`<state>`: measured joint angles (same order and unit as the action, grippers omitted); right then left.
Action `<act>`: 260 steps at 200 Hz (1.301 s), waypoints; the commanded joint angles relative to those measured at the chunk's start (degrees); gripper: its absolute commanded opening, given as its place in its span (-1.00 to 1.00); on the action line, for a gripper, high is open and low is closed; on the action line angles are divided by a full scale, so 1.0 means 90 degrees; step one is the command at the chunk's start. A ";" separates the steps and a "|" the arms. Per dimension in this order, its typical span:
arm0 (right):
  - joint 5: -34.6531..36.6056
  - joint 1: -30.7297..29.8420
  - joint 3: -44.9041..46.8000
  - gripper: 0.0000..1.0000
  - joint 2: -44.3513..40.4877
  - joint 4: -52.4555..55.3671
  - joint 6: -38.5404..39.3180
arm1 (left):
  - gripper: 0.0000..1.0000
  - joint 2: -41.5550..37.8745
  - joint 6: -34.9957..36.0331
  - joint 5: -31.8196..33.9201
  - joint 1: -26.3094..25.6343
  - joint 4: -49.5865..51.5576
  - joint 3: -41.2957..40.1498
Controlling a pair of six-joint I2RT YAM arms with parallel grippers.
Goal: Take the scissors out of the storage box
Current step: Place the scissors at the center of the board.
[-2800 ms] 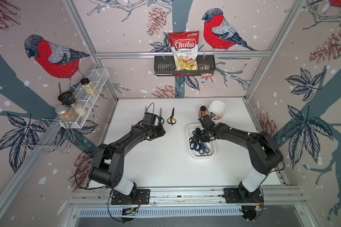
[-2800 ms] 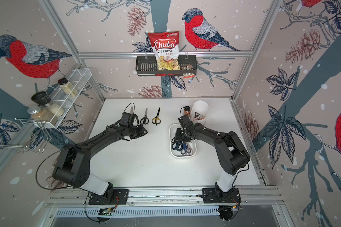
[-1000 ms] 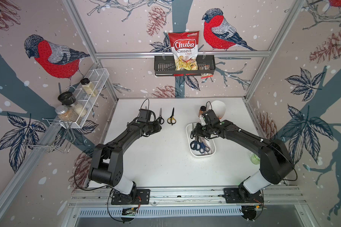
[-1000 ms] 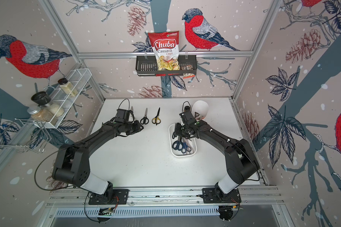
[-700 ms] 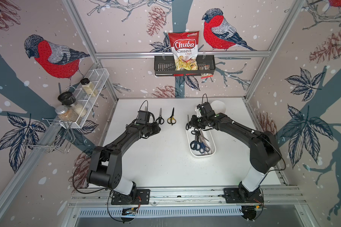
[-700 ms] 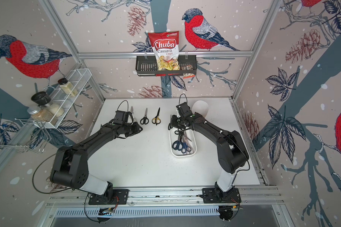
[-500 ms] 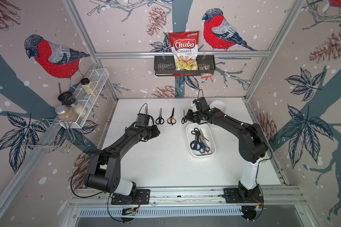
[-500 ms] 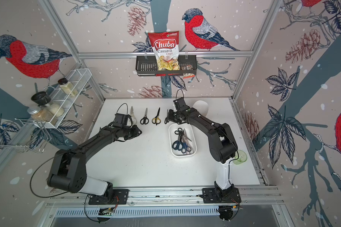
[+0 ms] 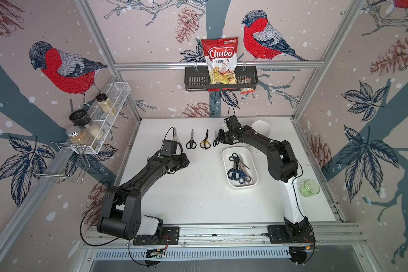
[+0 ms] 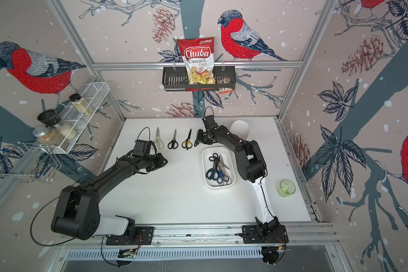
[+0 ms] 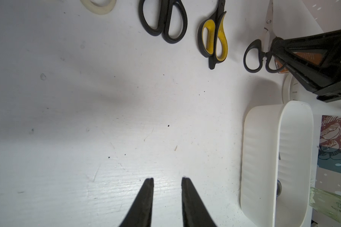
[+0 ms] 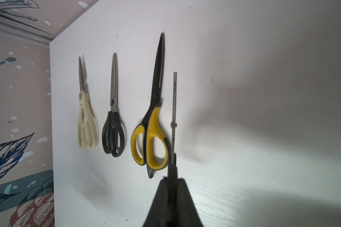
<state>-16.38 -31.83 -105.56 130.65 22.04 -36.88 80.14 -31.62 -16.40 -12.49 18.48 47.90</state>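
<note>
**Fourth pair brought from the tray to the row at upper centre.**

From the left, the cream-handled steel scissors, black-handled scissors and black-and-yellow-handled scissors lie flat on the white tabletop. The left gripper below them is parted and empty. The right gripper, over the tray a second ago, now clenches the small black-handled scissors on edge just beside the yellow pair. At centre right, the shallow white plastic storage box still holds several dark-handled pairs. Release looks due next, and the task seems under half done.
</note>
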 commanded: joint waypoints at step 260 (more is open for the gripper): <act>0.0618 0.0018 -0.1246 -0.18 0.0267 0.0947 0.0485 | -0.40 0.0207 -0.0016 -0.0080 0.0070 0.0255 0.0520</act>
<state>-10.72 -31.27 -116.18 135.17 30.04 -33.21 81.93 -31.59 -16.51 -12.05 19.35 51.48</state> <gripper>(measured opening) 0.411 0.304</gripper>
